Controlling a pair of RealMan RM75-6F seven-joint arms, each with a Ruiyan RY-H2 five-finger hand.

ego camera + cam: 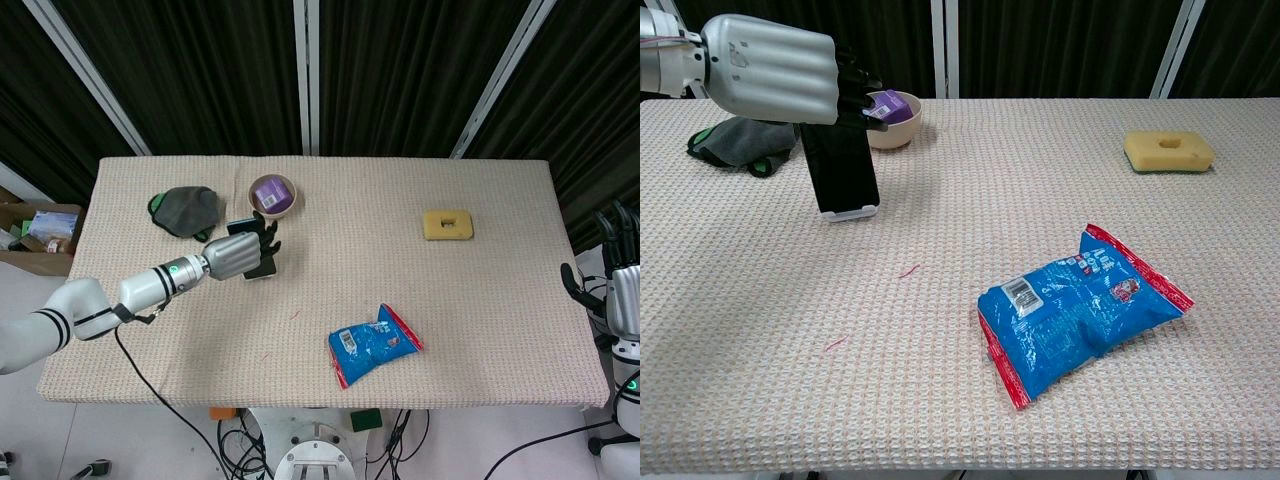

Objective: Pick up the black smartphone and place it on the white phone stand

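The black smartphone (840,170) stands tilted back with its lower edge in the lip of the white phone stand (852,212), at the table's left. My left hand (770,70) hovers over the phone's top end with its dark fingers (855,85) spread out past it and no grip showing. In the head view the left hand (240,255) covers most of the phone (262,269). My right hand (620,290) hangs off the table's right edge, fingers apart and pointing up, holding nothing.
A beige bowl (892,118) with a purple item sits just behind the phone, and a dark cloth (740,140) lies to its left. A blue snack bag (1080,305) lies front centre. A yellow sponge (1168,150) sits far right.
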